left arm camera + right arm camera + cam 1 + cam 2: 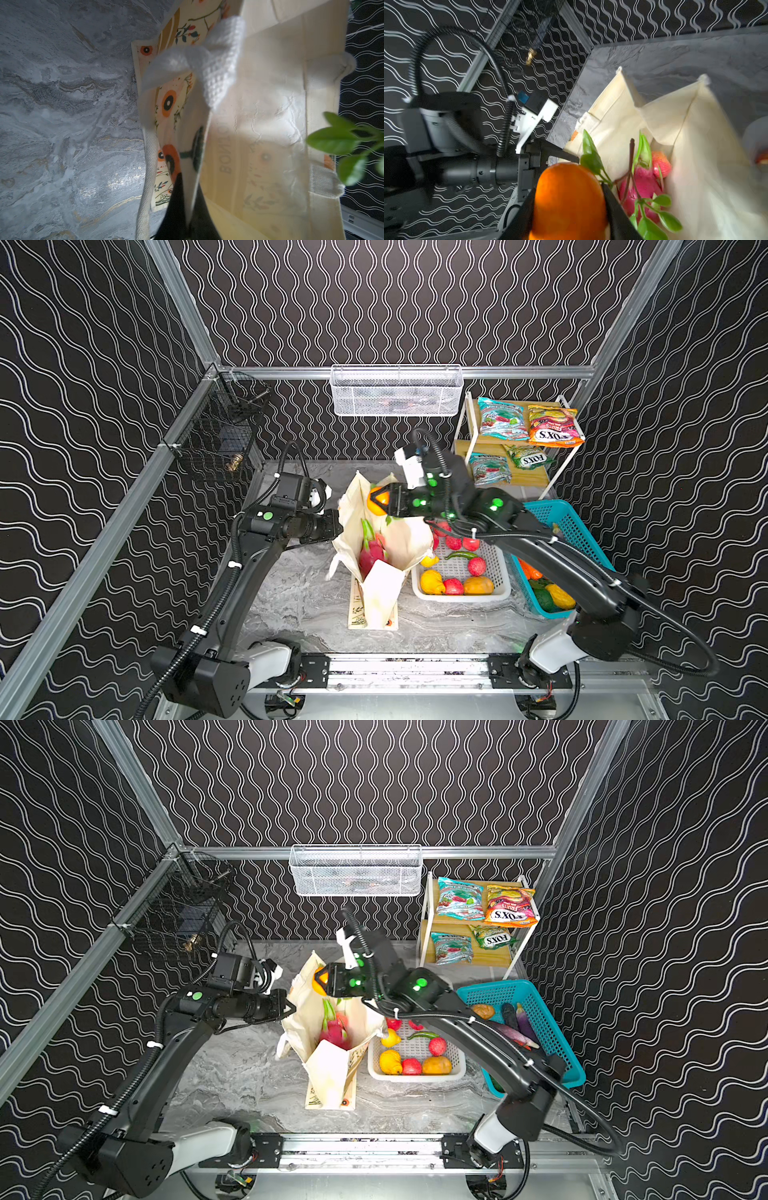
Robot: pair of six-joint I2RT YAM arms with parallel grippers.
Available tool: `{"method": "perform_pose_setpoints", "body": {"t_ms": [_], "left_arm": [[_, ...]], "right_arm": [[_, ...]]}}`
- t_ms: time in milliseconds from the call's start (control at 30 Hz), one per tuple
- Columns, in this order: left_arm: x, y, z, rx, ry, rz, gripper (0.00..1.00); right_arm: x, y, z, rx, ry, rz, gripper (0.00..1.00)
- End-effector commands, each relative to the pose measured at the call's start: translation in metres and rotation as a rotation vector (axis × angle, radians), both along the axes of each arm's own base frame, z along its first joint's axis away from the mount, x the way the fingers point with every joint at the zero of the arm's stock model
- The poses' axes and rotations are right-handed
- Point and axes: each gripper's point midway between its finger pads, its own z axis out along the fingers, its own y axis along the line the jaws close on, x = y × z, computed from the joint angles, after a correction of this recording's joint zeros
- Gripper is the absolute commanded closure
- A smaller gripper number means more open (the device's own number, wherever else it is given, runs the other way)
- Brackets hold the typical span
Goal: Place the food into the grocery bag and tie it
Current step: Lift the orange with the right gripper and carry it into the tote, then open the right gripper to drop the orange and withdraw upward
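Note:
The cream grocery bag (382, 593) (328, 1077) stands open in the middle of the marble table. My left gripper (337, 526) (189, 199) is shut on the cloth of its left rim, beside a white strap handle (220, 68). My right gripper (377, 499) (569, 187) is shut on an orange (569, 203) (372, 509) with a leafy stem, held above the far end of the bag's mouth. A magenta dragon fruit (370, 551) (641, 182) and a small red fruit (660, 164) lie inside the bag. An orange FOX'S packet (555, 427) and a teal packet (500, 418) lie on the shelf.
A white perforated basket (461, 598) of toy fruit stands right of the bag, with a teal basket (582, 539) of vegetables beyond it. The two-tier shelf (536, 480) stands at the back right. A white mesh basket (397, 391) and a black wire basket (216, 435) hang on the rails.

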Motion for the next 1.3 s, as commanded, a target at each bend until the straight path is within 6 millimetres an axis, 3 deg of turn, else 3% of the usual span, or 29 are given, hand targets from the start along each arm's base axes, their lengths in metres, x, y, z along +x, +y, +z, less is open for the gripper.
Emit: {"method": "perform_pose_setpoints", "body": {"t_ms": [0,267,567,900,1267], "left_arm": [[-0.002,-0.001,0.005,-0.007,-0.005,-0.005,1.0],[-0.001,-0.002,0.016,-0.013,-0.027,-0.011,1.0],[0.002,-0.002,0.013,-0.002,-0.022,-0.017,1.0],[0.002,-0.002,0.013,-0.007,-0.03,-0.015,1.0],[0.002,-0.003,0.013,-0.013,-0.035,-0.017,1.0]], "right_arm": [[0.002,0.012,-0.022,-0.028,0.022,0.007,0.63],[0.019,0.018,-0.117,-0.274,0.116,-0.018,0.63],[0.029,0.023,-0.195,-0.464,0.185,-0.007,0.62],[0.035,0.025,-0.257,-0.583,0.236,0.003,0.59],[0.035,0.02,-0.294,-0.639,0.264,-0.009,0.45]]}}
